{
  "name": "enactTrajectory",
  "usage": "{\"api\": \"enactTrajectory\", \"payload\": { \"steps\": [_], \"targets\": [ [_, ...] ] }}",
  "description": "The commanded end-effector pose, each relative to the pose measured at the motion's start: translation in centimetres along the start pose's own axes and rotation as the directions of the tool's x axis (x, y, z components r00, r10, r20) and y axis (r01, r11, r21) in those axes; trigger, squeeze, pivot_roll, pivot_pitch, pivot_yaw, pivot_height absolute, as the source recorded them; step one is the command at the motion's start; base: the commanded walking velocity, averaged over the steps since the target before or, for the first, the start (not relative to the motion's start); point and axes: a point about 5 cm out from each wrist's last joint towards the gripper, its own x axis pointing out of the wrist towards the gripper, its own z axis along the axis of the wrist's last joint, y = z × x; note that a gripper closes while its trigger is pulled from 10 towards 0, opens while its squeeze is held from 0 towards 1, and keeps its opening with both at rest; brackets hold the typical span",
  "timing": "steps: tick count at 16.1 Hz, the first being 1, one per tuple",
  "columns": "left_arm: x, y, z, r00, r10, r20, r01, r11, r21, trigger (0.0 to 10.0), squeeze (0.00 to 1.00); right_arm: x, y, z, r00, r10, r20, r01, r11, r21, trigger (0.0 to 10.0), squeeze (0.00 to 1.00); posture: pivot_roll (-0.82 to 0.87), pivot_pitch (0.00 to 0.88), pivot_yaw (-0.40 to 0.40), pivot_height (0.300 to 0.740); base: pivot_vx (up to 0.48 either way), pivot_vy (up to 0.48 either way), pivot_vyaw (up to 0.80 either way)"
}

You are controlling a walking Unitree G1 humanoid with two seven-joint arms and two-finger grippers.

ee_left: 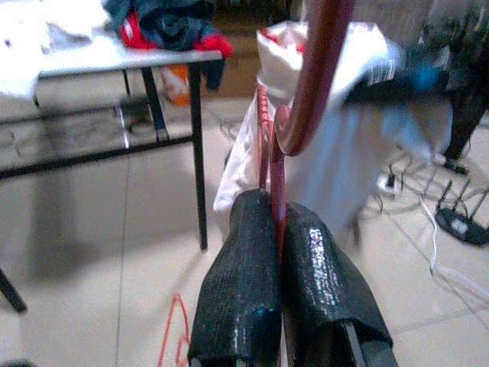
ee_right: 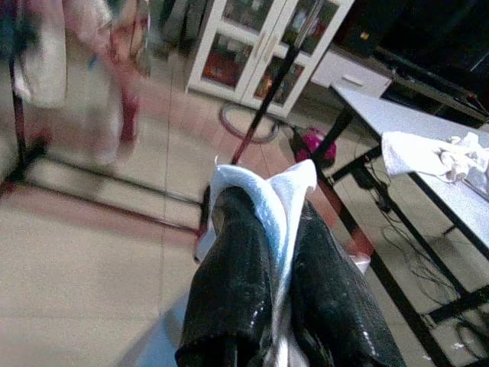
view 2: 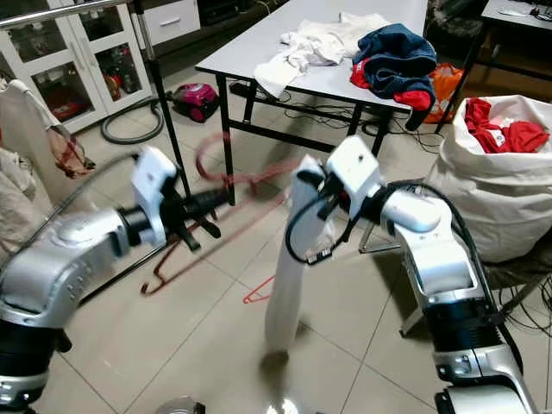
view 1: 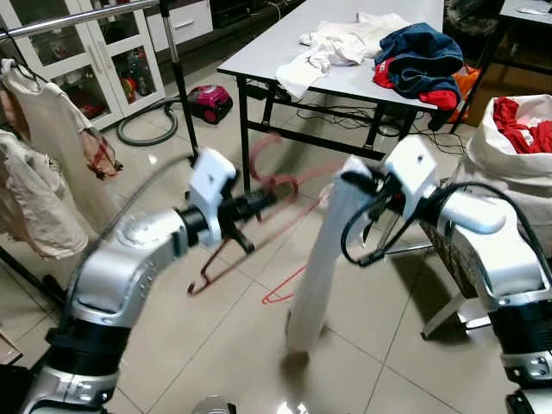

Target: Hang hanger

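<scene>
A red hanger (view 1: 274,177), blurred with motion, is pinched at its neck by my left gripper (view 1: 267,200); in the left wrist view the fingers (ee_left: 252,267) are shut on the red hanger (ee_left: 306,92). My right gripper (view 1: 358,183) is shut on the top of a long white garment (view 1: 315,267) that hangs down toward the floor; the right wrist view shows the white cloth (ee_right: 271,191) squeezed between the black fingers (ee_right: 237,252). A clothes rail (view 1: 78,17) with pale garments (view 1: 52,129) stands at the left.
A grey table (view 1: 285,60) with piled clothes stands behind. A white sack (view 1: 500,155) of red laundry is at the right. A second red hanger (view 1: 280,291) lies on the tiled floor. A pink vacuum (view 1: 210,99) and hose sit by the white cabinet.
</scene>
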Motion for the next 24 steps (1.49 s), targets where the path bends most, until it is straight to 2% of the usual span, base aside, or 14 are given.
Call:
{"api": "enactTrajectory", "payload": {
  "steps": [1, 4, 6, 9, 12, 16, 19, 24],
  "targets": [
    [-0.6, 0.0, 0.9, 0.999, -0.025, 0.035, 0.024, 0.999, 0.034, 10.0, 0.0, -0.6, -1.0, -0.4, 0.999, -0.026, -0.035, 0.024, 0.997, -0.067, 10.0, 0.0, -0.03, 0.0, 0.022, 0.74, 0.0, 0.0, 0.0],
    [-1.8, -0.8, 1.9, 0.986, -0.136, 0.094, 0.131, 0.989, 0.061, 10.0, 0.0, -1.9, -3.2, -0.9, 0.994, -0.065, -0.088, 0.056, 0.994, -0.098, 10.0, 0.0, -0.03, 0.0, 0.021, 0.74, 0.0, 0.0, 0.0],
    [-2.1, -1.1, 2.2, 0.978, -0.177, 0.109, 0.171, 0.983, 0.059, 10.0, 0.0, -2.2, -4.0, -1.0, 0.991, -0.083, -0.101, 0.072, 0.992, -0.106, 10.0, 0.0, -0.03, 0.0, 0.021, 0.74, 0.0, 0.0, 0.0],
    [-2.4, -1.3, 2.0, 0.977, -0.199, 0.084, 0.193, 0.979, 0.069, 10.0, 0.0, -2.5, -5.5, -0.5, 0.986, -0.137, -0.097, 0.126, 0.985, -0.116, 10.0, 0.0, -0.02, 0.0, 0.019, 0.74, 0.0, 0.0, 0.0],
    [-2.7, -0.9, 1.5, 0.983, -0.177, 0.053, 0.172, 0.982, 0.077, 10.0, 0.0, -2.5, -5.9, -0.4, 0.985, -0.143, -0.092, 0.133, 0.985, -0.112, 10.0, 0.0, -0.02, 0.0, 0.014, 0.74, 0.0, 0.0, 0.0],
    [-4.0, 0.0, 0.4, 0.99, -0.139, -0.006, 0.139, 0.988, 0.071, 10.0, 0.0, -2.6, -6.2, -0.3, 0.987, -0.155, -0.054, 0.153, 0.988, -0.036, 10.0, 0.0, -0.01, 0.0, 0.013, 0.74, 0.0, 0.0, 0.0],
    [-4.5, 0.5, 0.3, 0.991, -0.129, -0.031, 0.132, 0.988, 0.081, 10.0, 0.0, -2.6, -6.3, -0.1, 0.986, -0.162, -0.039, 0.162, 0.987, -0.024, 10.0, 0.0, 0.0, 0.0, 0.018, 0.74, 0.0, 0.0, 0.0],
    [-4.2, 0.2, 0.5, 0.988, -0.151, -0.03, 0.153, 0.985, 0.084, 10.0, 0.0, -2.3, -6.3, 0.0, 0.986, -0.168, -0.025, 0.167, 0.986, -0.015, 10.0, 0.0, -0.01, 0.0, 0.019, 0.74, 0.0, 0.0, 0.0]
  ]
}}
